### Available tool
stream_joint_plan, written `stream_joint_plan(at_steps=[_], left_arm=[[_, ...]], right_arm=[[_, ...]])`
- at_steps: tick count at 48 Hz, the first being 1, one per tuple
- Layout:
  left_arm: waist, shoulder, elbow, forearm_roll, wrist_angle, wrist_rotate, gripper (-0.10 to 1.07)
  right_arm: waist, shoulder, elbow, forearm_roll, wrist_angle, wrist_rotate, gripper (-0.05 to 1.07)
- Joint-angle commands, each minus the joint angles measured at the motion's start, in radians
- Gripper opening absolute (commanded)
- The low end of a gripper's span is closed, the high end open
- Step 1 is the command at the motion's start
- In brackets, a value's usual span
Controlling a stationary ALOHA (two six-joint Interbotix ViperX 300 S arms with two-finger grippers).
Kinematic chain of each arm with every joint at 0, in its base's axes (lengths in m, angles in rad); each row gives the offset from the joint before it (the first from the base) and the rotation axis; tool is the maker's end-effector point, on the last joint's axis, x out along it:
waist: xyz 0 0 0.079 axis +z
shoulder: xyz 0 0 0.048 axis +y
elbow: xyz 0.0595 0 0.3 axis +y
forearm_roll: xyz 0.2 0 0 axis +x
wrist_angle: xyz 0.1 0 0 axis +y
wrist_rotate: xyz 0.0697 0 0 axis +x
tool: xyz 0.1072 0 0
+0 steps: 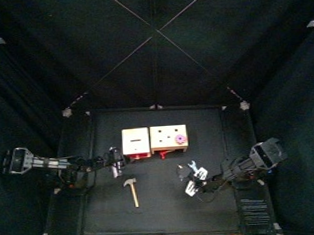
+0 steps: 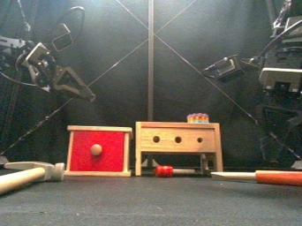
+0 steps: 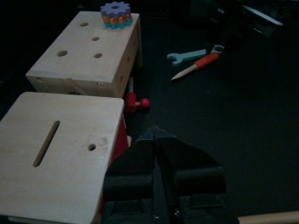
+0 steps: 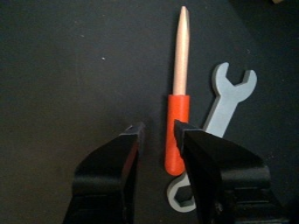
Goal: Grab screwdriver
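Note:
The screwdriver [image 4: 176, 140] has a red handle and a pale thin shaft and lies flat on the black table. It also shows in the front view [image 2: 281, 177] at the near right, and in the left wrist view [image 3: 197, 66]. My right gripper [image 4: 159, 131] hovers over it, open, with the handle lying beside the inner edge of one jaw and nothing gripped. The right gripper also shows in the top view [image 1: 195, 177]. My left gripper [image 3: 162, 138] is shut and empty, held still above the table's left beside the red box [image 1: 134, 141].
A grey-blue wrench [image 4: 218, 114] lies right next to the screwdriver. A wooden-handled hammer [image 1: 128, 188] lies front left. A wooden box with holes [image 2: 177, 141] stands at the middle with a coloured gear [image 2: 199, 117] on top and a small red piece [image 2: 165, 171] under it.

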Motion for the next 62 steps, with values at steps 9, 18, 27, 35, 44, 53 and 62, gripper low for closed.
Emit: stream_joint_plan(at_steps=[9, 18, 27, 35, 44, 53, 62], left_arm=[[0.0, -0.002, -0.012, 0.0, -0.003, 0.0, 0.4], [0.0, -0.002, -0.011, 0.002, -0.003, 0.0, 0.4], [0.0, -0.002, -0.012, 0.002, -0.003, 0.0, 0.4], [0.002, -0.002, -0.014, 0.0, -0.003, 0.0, 0.4], [0.003, -0.002, -0.012, 0.0, -0.003, 0.0, 0.4], [0.003, -0.002, -0.014, 0.0, -0.003, 0.0, 0.4], [0.003, -0.002, -0.017, 0.0, -0.003, 0.0, 0.4]], right_arm=[[-0.048, -0.04, 0.052, 0.014, -0.13, 0.003, 0.74], [-0.087, -0.014, 0.087, 0.011, -0.178, 0.0, 0.74], [-0.095, -0.003, 0.1, 0.011, -0.204, 0.008, 0.73], [-0.095, 0.026, 0.103, 0.014, -0.225, 0.005, 0.73], [-0.095, 0.06, 0.1, 0.012, -0.27, 0.002, 0.69], [-0.095, 0.057, 0.091, 0.014, -0.27, 0.0, 0.56], [-0.089, 0.015, 0.046, -0.018, -0.249, -0.002, 0.54]])
